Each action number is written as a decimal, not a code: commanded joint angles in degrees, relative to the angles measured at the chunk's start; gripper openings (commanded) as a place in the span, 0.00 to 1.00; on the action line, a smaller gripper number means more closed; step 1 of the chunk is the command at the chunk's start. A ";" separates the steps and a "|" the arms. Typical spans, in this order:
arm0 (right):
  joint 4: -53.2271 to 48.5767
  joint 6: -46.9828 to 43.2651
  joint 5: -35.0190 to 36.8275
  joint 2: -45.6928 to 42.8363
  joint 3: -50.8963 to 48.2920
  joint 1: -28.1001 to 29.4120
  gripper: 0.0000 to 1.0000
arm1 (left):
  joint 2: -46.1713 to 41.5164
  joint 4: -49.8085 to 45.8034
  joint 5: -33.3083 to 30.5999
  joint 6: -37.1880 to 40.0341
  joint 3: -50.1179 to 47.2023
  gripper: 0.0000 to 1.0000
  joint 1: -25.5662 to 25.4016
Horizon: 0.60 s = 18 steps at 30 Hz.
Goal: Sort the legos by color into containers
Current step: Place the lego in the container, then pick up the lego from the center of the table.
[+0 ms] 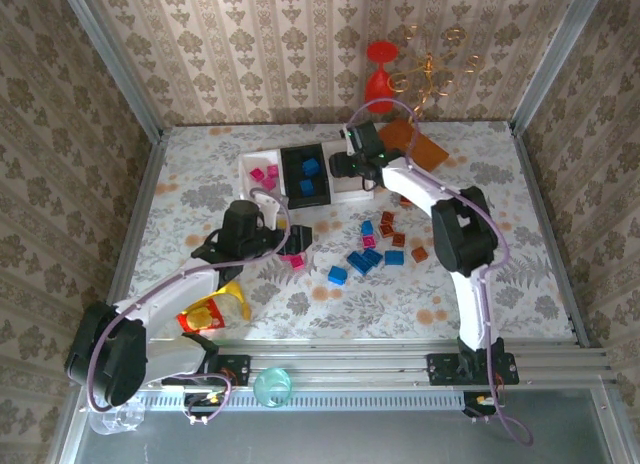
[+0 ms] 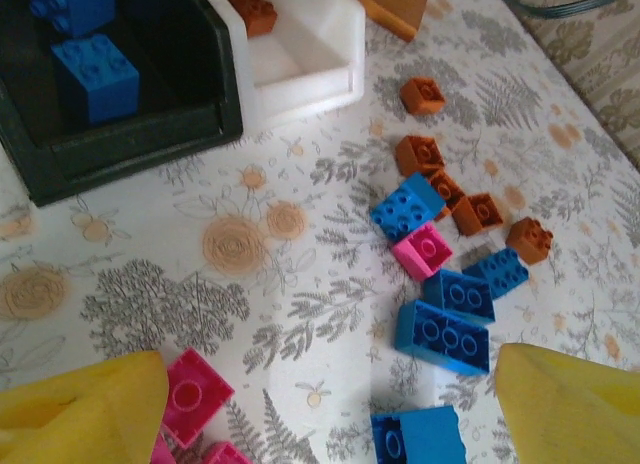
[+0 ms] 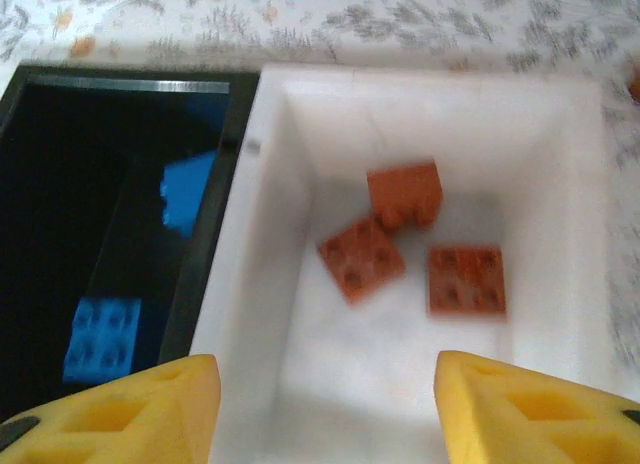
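Observation:
Three trays stand side by side at the back: a white tray (image 1: 262, 172) with pink bricks, a black tray (image 1: 307, 174) with blue bricks, and a white tray (image 1: 350, 196). My right gripper (image 1: 352, 168) (image 3: 330, 414) hangs open above that last white tray (image 3: 560, 134), where three brown bricks (image 3: 362, 257) lie, slightly blurred. My left gripper (image 1: 297, 246) (image 2: 330, 424) is open and well above the table, with pink bricks (image 2: 192, 394) by its left finger and a blue brick (image 2: 420, 439) between the fingers. Loose blue (image 2: 442, 336), pink (image 2: 422, 252) and brown bricks (image 2: 420, 154) lie beyond it.
An orange-brown board (image 1: 415, 142) lies at the back right behind the trays. A red goblet (image 1: 378, 74) and gold wire figures (image 1: 430, 69) stand at the back wall. A yellow-and-red toy (image 1: 215, 309) sits near the left arm. Patterned walls close in the table.

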 commanded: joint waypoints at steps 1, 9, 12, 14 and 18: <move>1.44 -0.36 -1.30 -13.67 -11.28 0.83 0.64 | -0.55 -4.84 -1.85 1.48 0.13 0.86 -1.72; -4.66 0.41 8.18 -29.51 -32.58 4.13 0.73 | -1.26 -6.58 -3.53 3.38 -1.80 0.87 -3.10; -4.54 0.69 8.14 -28.54 -33.78 4.82 0.74 | -0.54 -0.73 4.45 4.92 -2.58 0.87 -3.60; -4.12 1.35 6.93 -26.25 -33.16 5.31 0.74 | 0.22 1.62 7.15 5.22 -2.29 0.87 -4.36; -3.04 2.03 7.52 -21.08 -31.21 5.63 0.70 | 1.37 2.63 4.56 5.50 -1.72 0.87 -5.49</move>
